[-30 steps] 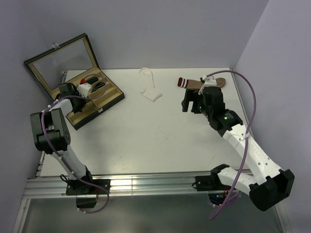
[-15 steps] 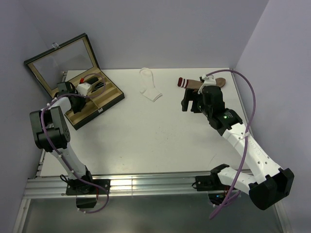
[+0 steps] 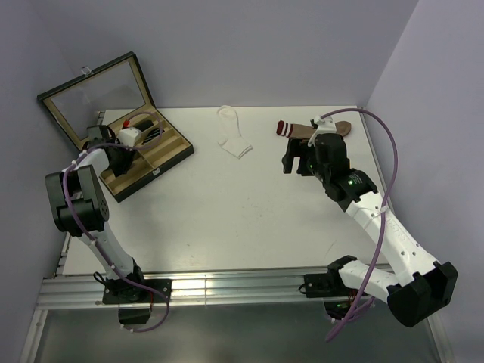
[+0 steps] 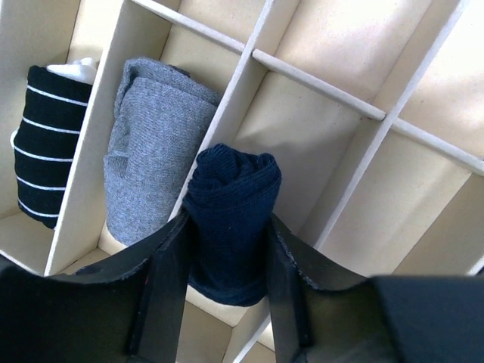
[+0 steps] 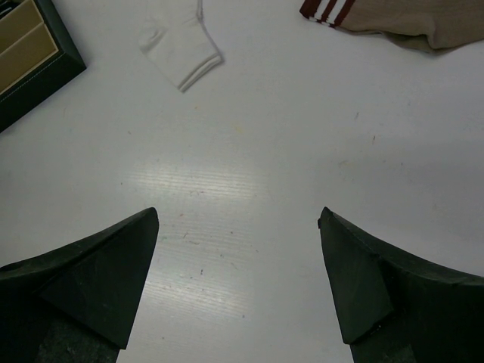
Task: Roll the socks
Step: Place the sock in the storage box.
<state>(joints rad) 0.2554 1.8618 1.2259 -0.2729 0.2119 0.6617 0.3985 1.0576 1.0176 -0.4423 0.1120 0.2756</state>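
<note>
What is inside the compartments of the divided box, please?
A black striped roll, a grey roll and a navy roll, one per compartment, the navy one within the left gripper. Farther compartments look bare. Its fingers hide the near ends.

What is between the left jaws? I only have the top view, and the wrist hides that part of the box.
Observer: A rolled navy sock, upright in the box. The left jaws flank it closely; whether they grip it is unclear.
Operator: What sits beside it?
Observer: A grey roll in the next compartment, then a black striped roll.
Operator: And the other arm?
Observer: The right jaws stand wide open over bare table, with nothing between them.
</note>
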